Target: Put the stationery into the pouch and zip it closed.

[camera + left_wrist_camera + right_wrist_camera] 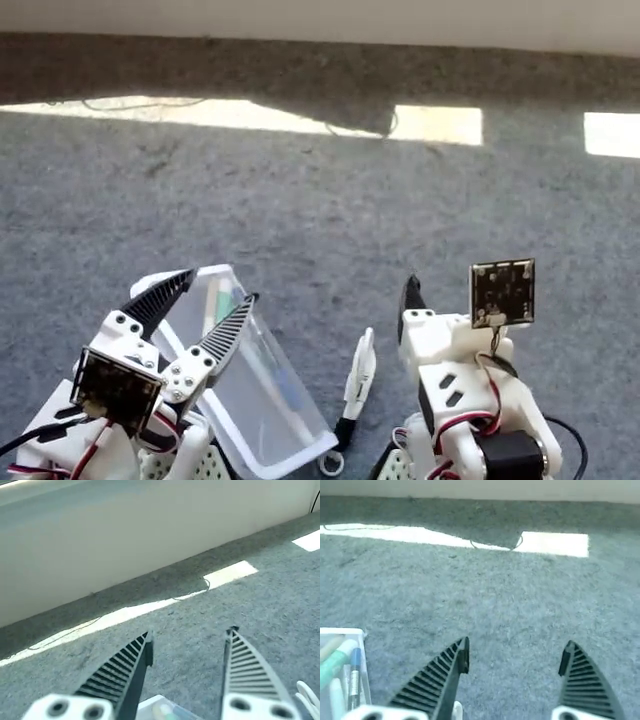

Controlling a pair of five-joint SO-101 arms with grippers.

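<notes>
Now your left end effector [221, 285] hovers released over the pouch [285, 410], right end effector [516, 647] released for the stray white item [358, 378].

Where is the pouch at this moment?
In the high view the clear pouch lies on the carpet at lower left, beneath the open left gripper, a white pen-like item beside it.

A clear pouch [268, 400] is seen on the carpet [300, 220], overlapped by the left gripper [221, 285], jaws spread; a white item [358, 375] is laid beside it.
</notes>
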